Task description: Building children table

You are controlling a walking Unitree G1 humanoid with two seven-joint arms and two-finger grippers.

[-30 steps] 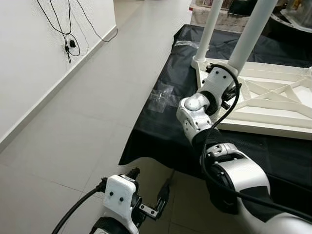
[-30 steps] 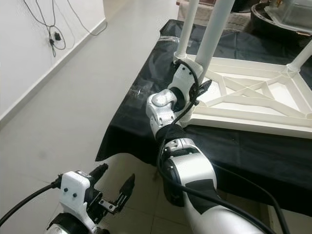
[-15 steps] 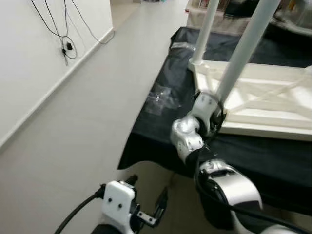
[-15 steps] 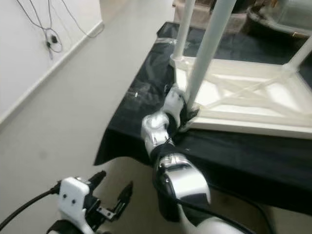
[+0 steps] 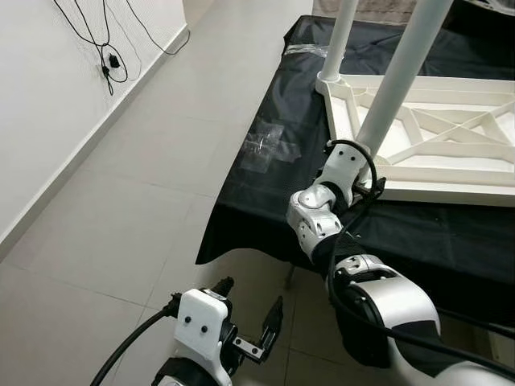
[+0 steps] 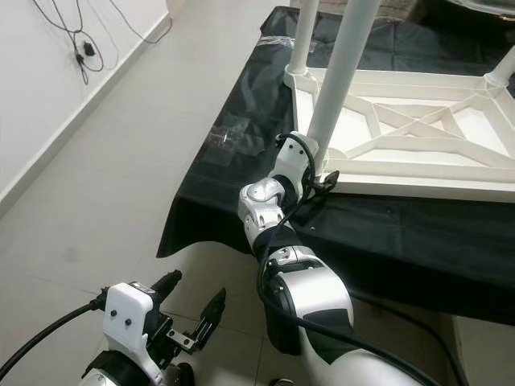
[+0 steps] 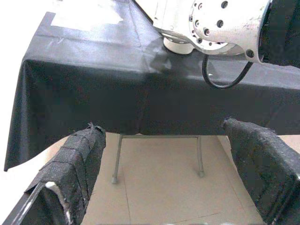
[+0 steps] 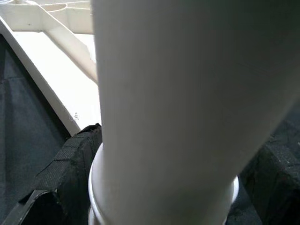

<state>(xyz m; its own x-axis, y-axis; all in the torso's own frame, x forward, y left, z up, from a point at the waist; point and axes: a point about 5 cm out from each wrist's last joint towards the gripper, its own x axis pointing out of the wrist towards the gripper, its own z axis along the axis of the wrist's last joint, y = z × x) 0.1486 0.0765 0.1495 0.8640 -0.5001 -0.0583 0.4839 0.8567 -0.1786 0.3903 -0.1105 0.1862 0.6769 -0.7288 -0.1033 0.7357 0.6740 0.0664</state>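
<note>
A white children's table top (image 5: 434, 129) lies upside down on the black-draped bench, its ribbed underside facing up. White round legs stand upright at its corners: one near-left (image 5: 398, 76), another far-left (image 5: 342, 36).

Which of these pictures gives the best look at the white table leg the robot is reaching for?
The right eye view: the near table leg rises from the frame corner. The left eye view matches. The right wrist view has it blurred between the right gripper fingers.
</note>
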